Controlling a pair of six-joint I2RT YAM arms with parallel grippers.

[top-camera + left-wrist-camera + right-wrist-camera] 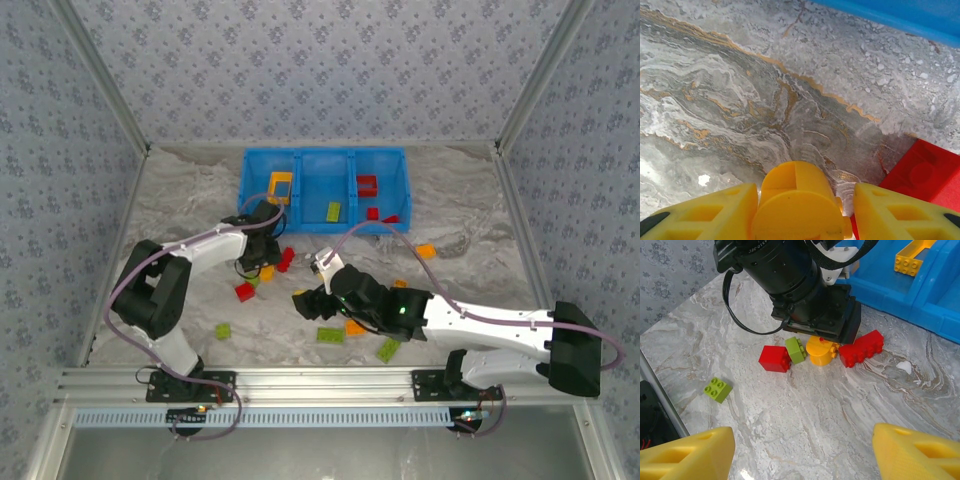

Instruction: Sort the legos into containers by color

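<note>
Partly out of frame: round piece (796,202).

A table top (190,200) patterned like grey-and-white marble carried everything. Thin orange-gold veins (812,85) crossed it in the left wrist view, and a small white fleck (905,368) lay on it in the right wrist view. Walls papered in a pale blue-grey floral print (320,70) stood along the table's far edge and both side edges. Slanted metal posts (100,75) rose from its far corners. A ribbed aluminium rail (330,383) ran along its near edge.
</note>
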